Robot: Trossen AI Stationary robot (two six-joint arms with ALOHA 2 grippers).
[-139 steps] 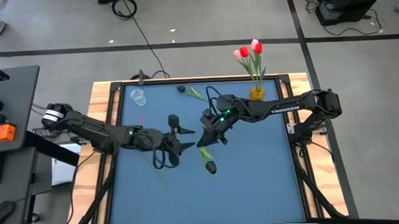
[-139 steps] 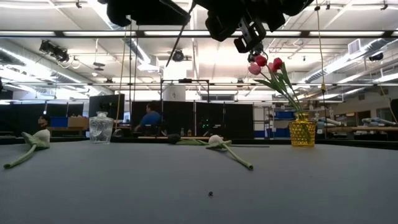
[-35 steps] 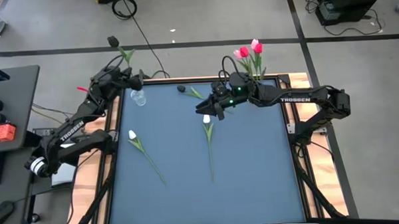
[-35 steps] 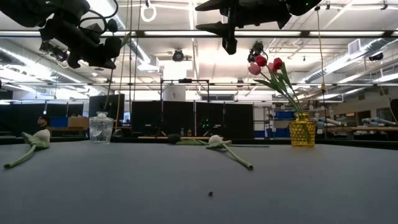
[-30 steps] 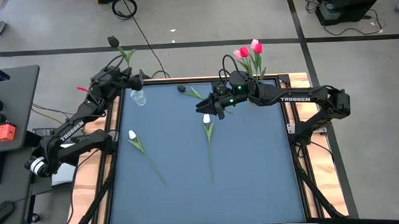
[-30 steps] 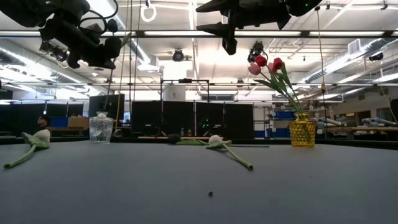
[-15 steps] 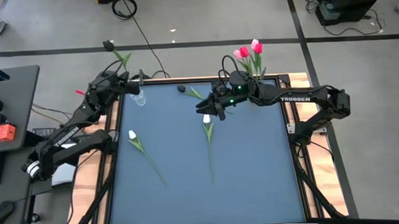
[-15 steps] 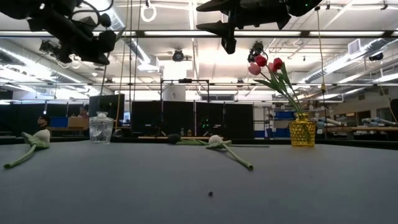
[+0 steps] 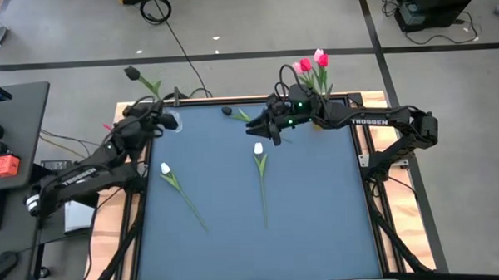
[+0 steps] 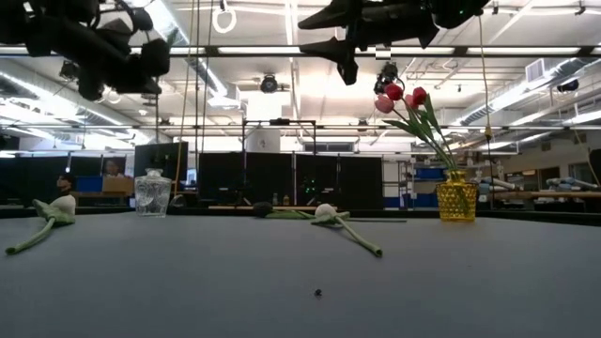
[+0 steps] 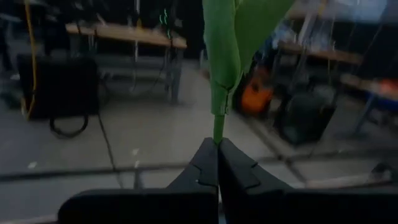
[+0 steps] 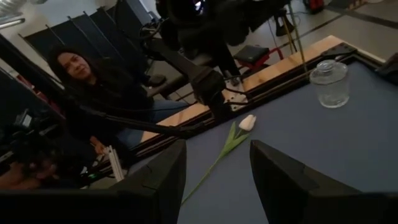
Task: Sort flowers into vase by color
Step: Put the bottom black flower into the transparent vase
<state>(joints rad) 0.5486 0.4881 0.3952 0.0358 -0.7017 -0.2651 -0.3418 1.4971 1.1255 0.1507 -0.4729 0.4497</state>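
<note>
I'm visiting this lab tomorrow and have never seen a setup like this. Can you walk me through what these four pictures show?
Two dark robot arms work at a blue table. One picture looks straight down from above, one looks level across the tabletop, and two come from cameras on the arms' wrists.

The left gripper, above the table's far left corner, is shut on the green stem of a dark tulip; its wrist view shows the stem pinched between the fingers. The right gripper hovers open and empty above the far middle of the table.

Two white tulips lie flat on the table, and another dark one lies at the far edge. A small clear glass vase stands empty at the far left. A yellow vase at the far right already holds red and pink tulips.
</note>
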